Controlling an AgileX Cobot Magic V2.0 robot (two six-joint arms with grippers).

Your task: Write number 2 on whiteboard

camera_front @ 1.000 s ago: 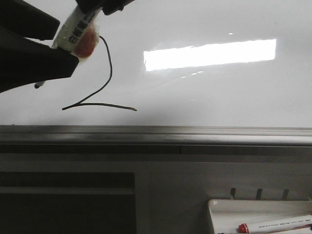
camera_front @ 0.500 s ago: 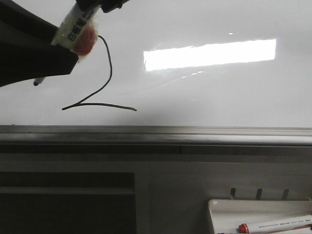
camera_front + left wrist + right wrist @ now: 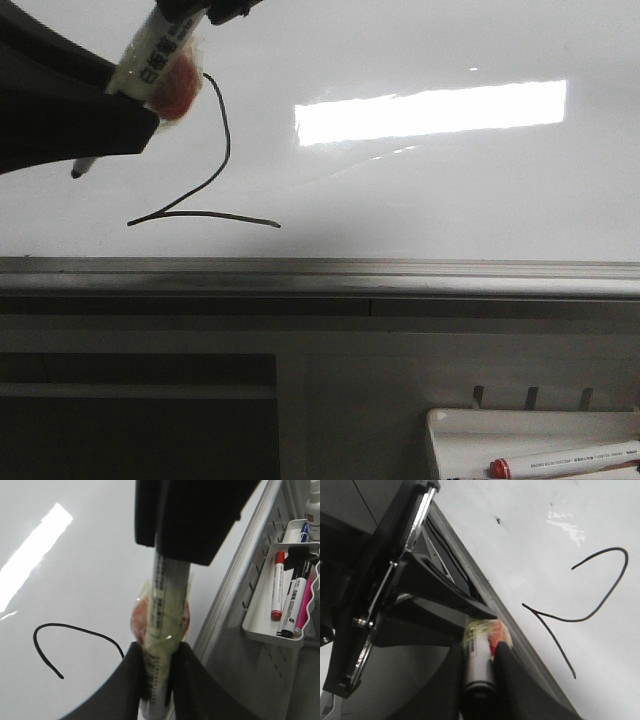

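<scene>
Finished number 2 on whiteboard, black, left part of board above grey rail; base stroke runs flat just above rail, curved top partly hidden in front view behind marker. Also seen in left wrist view as curved top only and whole in right wrist view.

Left fingers closed tight on marker barrel, w/ orange blob under clear tape wrap. Tip off the drawn line, to left of the digit; touching board or not: can't tell.

Right fingers closed on other end of the same marker, w/ yellowish tape and red patch, beside rail.

Vs 0.5 s ago: nearly same. Marker and left arm shifted only slightly, tip a touch lower. Digit unchanged, no new ink.

Small white tray lower right w/ red-capped marker, not moved.
</scene>
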